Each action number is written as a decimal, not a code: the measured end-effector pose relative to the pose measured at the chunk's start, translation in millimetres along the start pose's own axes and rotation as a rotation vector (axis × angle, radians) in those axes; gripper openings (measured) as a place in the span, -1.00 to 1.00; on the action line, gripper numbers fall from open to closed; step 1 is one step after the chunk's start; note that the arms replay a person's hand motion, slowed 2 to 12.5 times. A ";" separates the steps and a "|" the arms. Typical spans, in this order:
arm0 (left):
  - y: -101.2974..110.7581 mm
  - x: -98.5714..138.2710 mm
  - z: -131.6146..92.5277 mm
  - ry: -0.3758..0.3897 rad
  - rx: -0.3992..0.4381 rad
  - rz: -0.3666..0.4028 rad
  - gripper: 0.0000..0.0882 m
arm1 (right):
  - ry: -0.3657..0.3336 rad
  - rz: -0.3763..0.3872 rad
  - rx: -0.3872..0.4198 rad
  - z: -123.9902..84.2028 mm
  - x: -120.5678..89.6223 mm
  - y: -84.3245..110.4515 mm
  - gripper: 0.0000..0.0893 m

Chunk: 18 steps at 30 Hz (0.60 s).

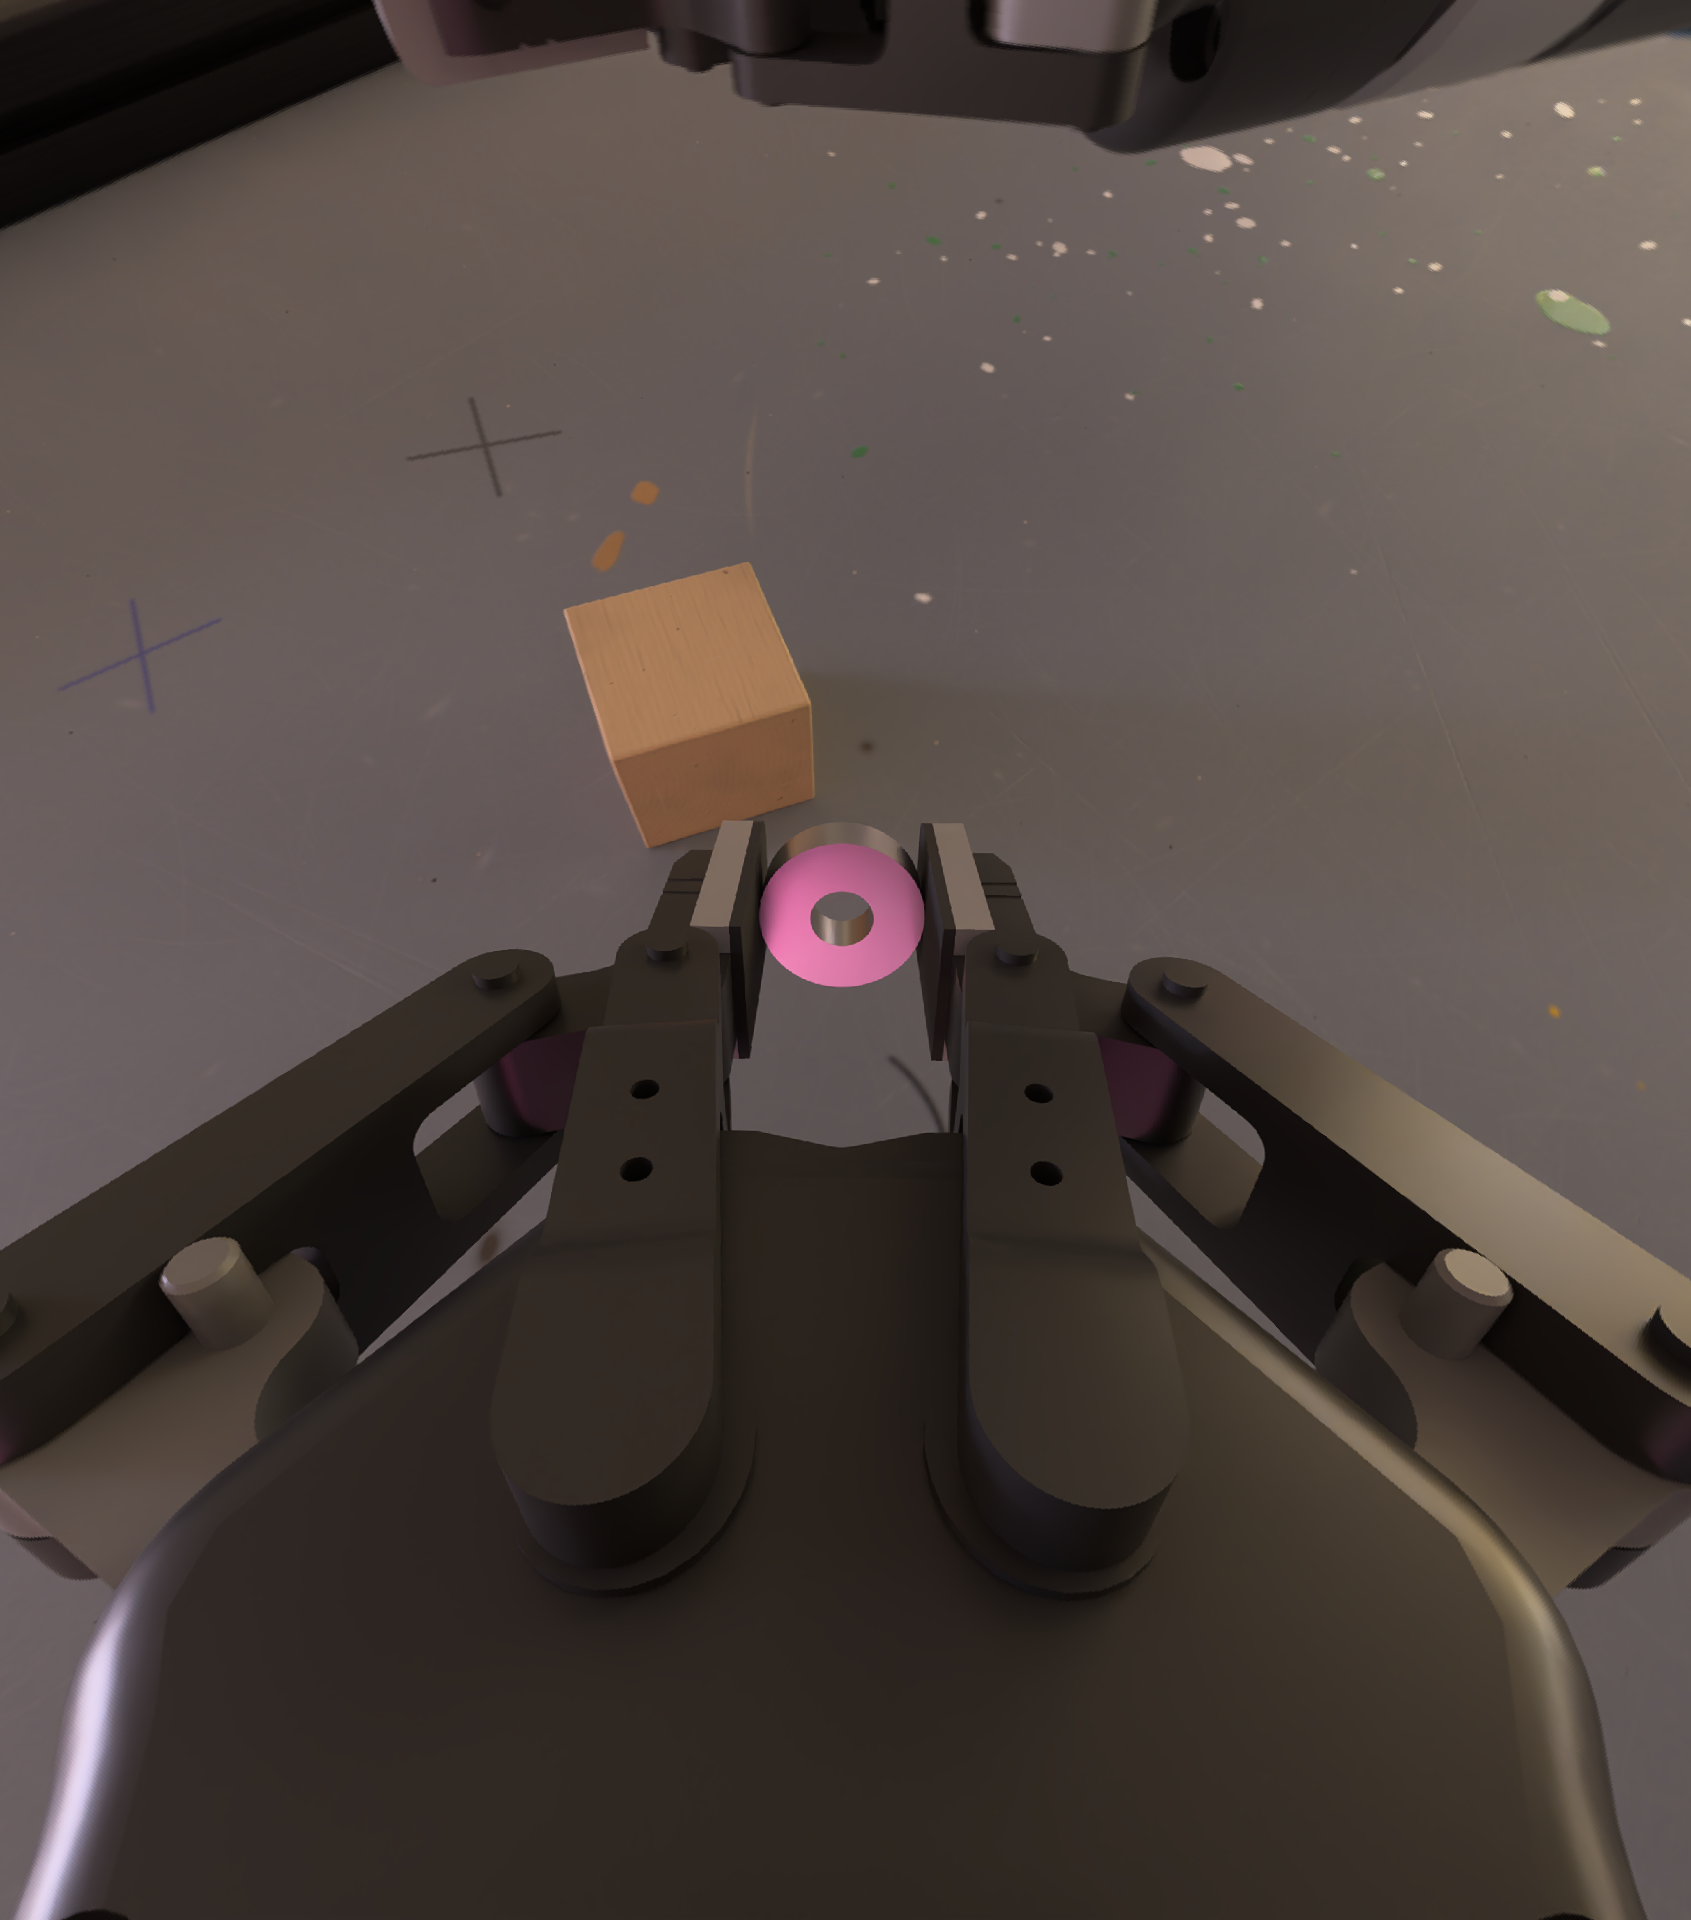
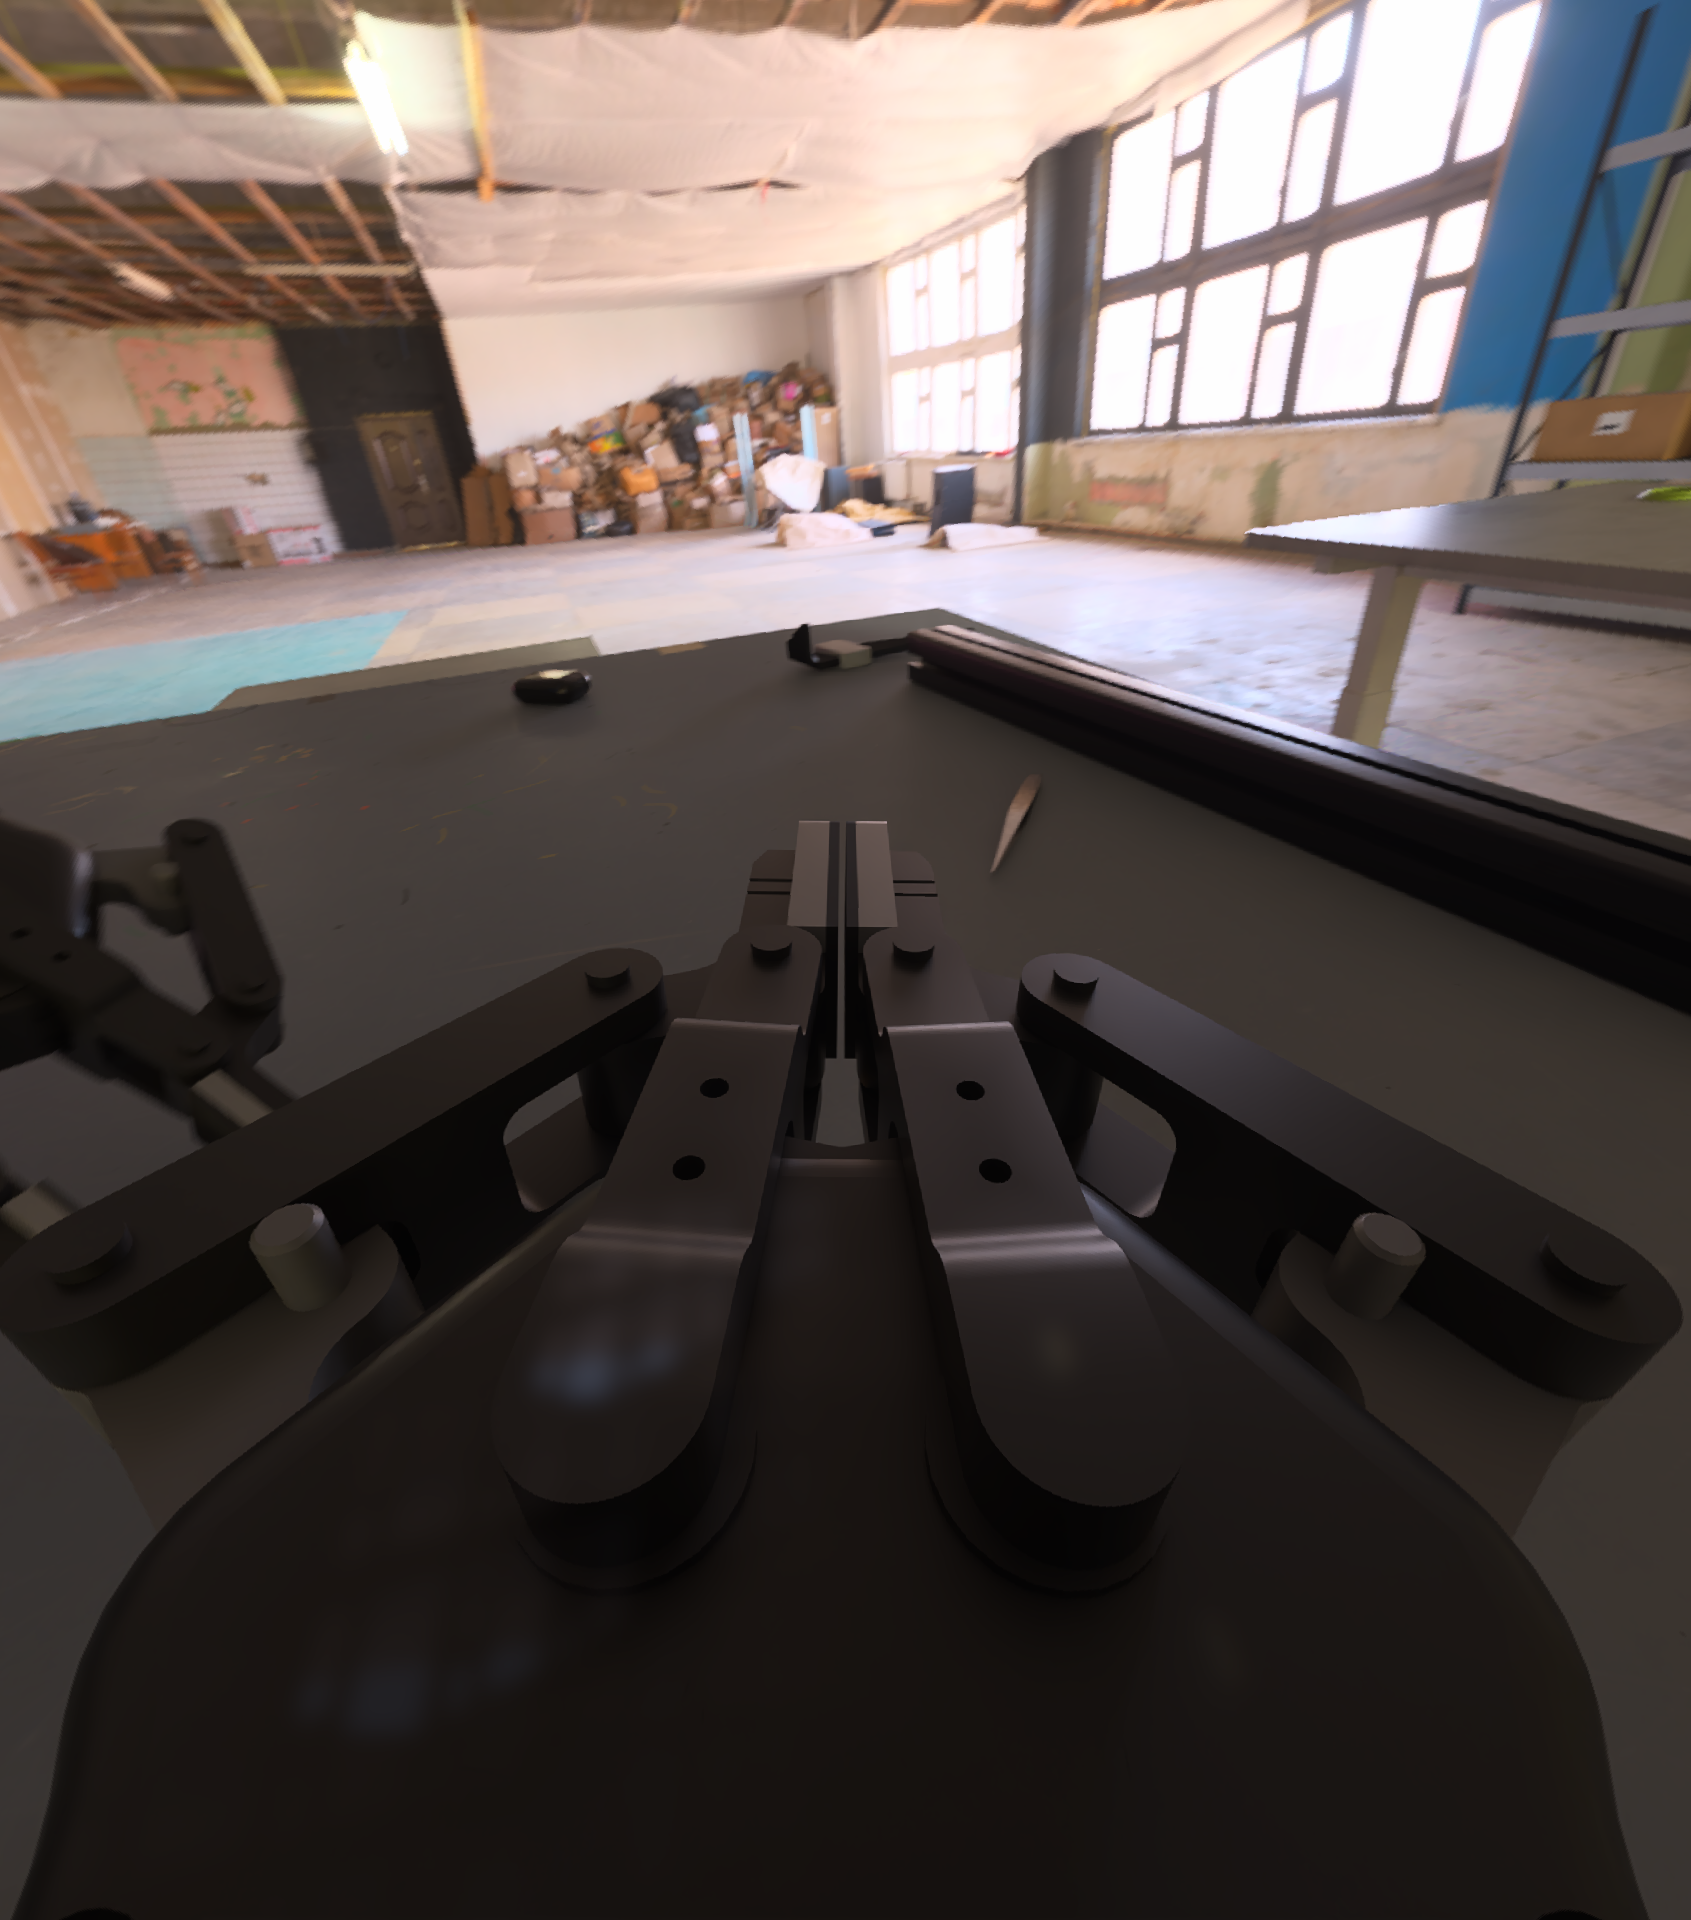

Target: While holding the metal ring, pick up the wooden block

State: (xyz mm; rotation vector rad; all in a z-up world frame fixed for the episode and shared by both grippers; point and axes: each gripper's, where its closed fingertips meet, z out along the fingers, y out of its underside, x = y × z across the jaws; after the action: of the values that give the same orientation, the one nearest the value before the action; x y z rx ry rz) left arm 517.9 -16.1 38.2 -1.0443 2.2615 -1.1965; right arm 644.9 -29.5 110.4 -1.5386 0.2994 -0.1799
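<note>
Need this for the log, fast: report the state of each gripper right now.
Left gripper: shut on the metal ring, pink face toward the camera.
Right gripper: shut, holding nothing; the wooden block sits untouched on the table.

Disused warehouse hall: stripped ceiling [image 2: 145,239], heaped cardboard boxes [image 2: 664,457], tall windows [image 2: 1267,260], paint-spattered table [image 1: 1236,520].

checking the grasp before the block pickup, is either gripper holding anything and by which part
The left gripper holds the metal ring, its fingers pressing on opposite sides of the outer rim. The right gripper is shut on nothing. The wooden block sits on the table.
</note>
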 end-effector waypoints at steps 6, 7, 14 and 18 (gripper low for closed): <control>7.9 -10.9 -14.6 0.049 -0.004 0.041 -0.41 | -0.088 0.034 -0.060 -9.6 -14.1 1.1 -0.78; 9.5 -13.2 -16.7 0.055 -0.006 0.048 -0.41 | -0.098 0.045 -0.068 -11.1 -16.1 1.8 -0.74; 16.1 -31.5 -28.4 0.085 -0.001 0.089 -0.41 | -0.126 0.139 -0.113 -23.2 -29.0 3.6 -0.39; 17.0 -38.8 -31.7 0.115 0.014 0.113 -0.41 | -0.090 0.168 -0.160 -25.7 -33.9 14.9 -0.12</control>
State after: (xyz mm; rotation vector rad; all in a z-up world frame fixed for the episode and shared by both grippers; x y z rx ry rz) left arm 516.2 36.6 41.6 -0.8502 2.3611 -1.2516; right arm 603.9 -43.5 98.1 -1.6654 0.3773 0.0461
